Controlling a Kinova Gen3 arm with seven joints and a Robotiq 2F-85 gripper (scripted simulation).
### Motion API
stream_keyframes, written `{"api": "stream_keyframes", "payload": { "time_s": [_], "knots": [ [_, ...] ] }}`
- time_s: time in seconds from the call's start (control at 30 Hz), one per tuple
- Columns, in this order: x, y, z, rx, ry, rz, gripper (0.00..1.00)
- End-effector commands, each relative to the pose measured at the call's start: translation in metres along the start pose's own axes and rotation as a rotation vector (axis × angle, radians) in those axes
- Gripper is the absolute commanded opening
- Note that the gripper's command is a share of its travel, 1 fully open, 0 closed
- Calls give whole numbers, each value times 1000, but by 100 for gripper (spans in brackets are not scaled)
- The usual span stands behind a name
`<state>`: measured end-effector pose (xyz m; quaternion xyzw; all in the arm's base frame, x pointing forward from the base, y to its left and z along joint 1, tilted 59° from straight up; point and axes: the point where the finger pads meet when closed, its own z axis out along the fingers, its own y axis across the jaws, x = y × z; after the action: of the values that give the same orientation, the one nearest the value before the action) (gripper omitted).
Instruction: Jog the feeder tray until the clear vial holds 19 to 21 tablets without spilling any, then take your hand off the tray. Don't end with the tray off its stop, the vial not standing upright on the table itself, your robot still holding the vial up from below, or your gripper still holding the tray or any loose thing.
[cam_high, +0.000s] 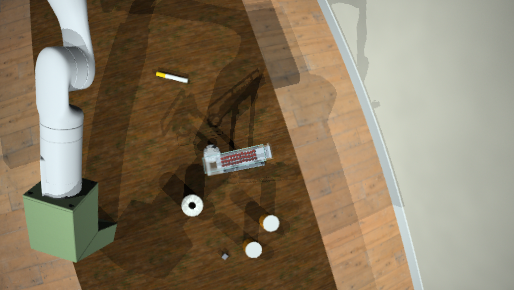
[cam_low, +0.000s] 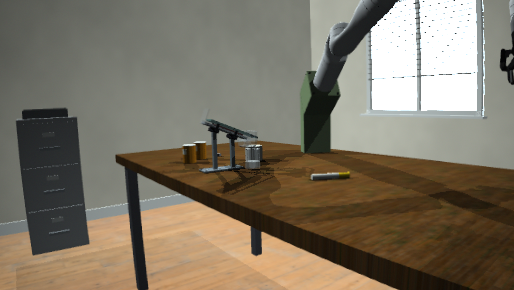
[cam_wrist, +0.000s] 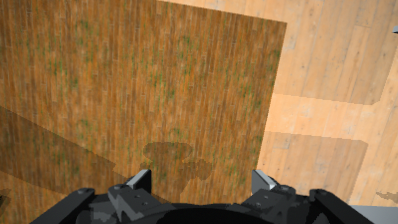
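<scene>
The feeder tray (cam_high: 238, 159) (cam_low: 229, 129) stands tilted on a small stand in the middle of the table (cam_high: 140, 130) (cam_low: 400, 210) and carries rows of red tablets. A faint clear vial (cam_high: 210, 149) seems to stand at its lower end; I cannot count what it holds. My gripper (cam_wrist: 201, 180) (cam_low: 508, 62) is open and empty. It hangs high above a far corner of the table (cam_wrist: 125, 75), well away from the tray. It is out of sight in the overhead view.
A white-topped jar (cam_high: 192, 205) stands near the tray's lower end. Two amber bottles (cam_high: 270, 222) (cam_high: 253, 248) (cam_low: 194, 151) stand beyond the stand. A small grey cube (cam_high: 225, 256) and a yellow-tipped marker (cam_high: 172, 76) (cam_low: 330, 175) lie loose. The green arm base (cam_high: 65, 220) (cam_low: 316, 112) stands at the table's end.
</scene>
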<state>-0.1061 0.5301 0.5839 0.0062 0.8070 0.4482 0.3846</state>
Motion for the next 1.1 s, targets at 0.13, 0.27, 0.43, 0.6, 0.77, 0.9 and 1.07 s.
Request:
{"api": "stream_keyframes", "payload": {
  "time_s": [0.13,0.27,0.43,0.6,0.77,0.9,1.07],
  "knots": [
    [0,0,-1,-1,1,1,100],
    [0,0,-1,-1,1,1,100],
    [0,0,-1,-1,1,1,100],
    [0,0,-1,-1,1,1,0],
    [-13,-2,4,2,-12,22,0],
    [-46,-9,15,12,-44,74,0],
    [-102,-26,35,33,-99,165,0]
  ]
}}
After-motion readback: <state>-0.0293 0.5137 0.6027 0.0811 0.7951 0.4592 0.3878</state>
